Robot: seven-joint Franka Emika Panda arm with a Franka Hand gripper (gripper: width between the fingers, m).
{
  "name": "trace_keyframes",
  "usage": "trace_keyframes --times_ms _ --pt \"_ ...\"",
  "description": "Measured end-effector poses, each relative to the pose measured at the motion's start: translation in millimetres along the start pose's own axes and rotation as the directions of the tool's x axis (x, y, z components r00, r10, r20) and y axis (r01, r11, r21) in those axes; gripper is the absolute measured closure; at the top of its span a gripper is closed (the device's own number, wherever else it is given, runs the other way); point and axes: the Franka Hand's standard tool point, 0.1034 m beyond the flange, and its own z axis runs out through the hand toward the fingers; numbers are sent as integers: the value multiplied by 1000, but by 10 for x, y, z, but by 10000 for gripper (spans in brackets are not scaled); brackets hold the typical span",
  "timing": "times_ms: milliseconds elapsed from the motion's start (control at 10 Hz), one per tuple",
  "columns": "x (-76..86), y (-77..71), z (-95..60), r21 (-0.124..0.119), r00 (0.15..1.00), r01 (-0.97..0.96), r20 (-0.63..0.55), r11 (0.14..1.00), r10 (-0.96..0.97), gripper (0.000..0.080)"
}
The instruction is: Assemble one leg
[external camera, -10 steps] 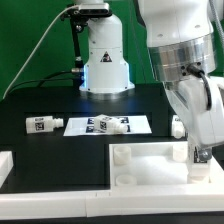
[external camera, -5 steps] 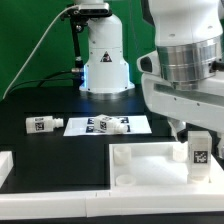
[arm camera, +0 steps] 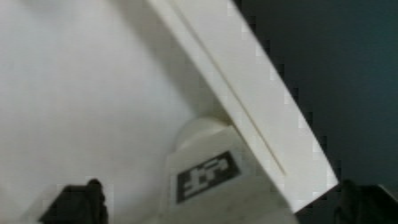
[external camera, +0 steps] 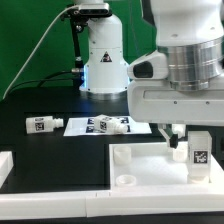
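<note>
A leg [external camera: 200, 150], a small white block with a black-and-white tag, stands upright at the corner of the large white tray-like piece [external camera: 145, 160] on the exterior view's right. My gripper [external camera: 183, 133] hangs just above and behind it, open and empty. In the wrist view the leg [arm camera: 214, 175] lies between my dark fingertips [arm camera: 80, 203], with a gap at its side, against the tray's raised rim [arm camera: 240, 80]. My gripper [arm camera: 222, 208] holds nothing. Another leg [external camera: 40, 124] lies on the black table at the exterior view's left.
The marker board [external camera: 108, 125] lies at the middle of the table. The robot's white base [external camera: 105, 60] stands behind it. A white part [external camera: 6, 163] sits at the left edge. My arm's big body fills the upper right.
My gripper was low around the leg at the tray's corner. It has let go, and the leg now stands alone.
</note>
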Motion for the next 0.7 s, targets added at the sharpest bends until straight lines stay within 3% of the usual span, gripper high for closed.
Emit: trace_keyframes --times_ms 100,300,600,700 --pt "19 7 -11 -17 989 150 -8 989 -150 151" --pt "51 4 -22 -14 985 173 -23 985 -173 151" --pt "50 3 -21 -11 996 82 -24 997 -82 515" --pt "49 1 -20 -8 1000 3 -24 1000 -4 515"
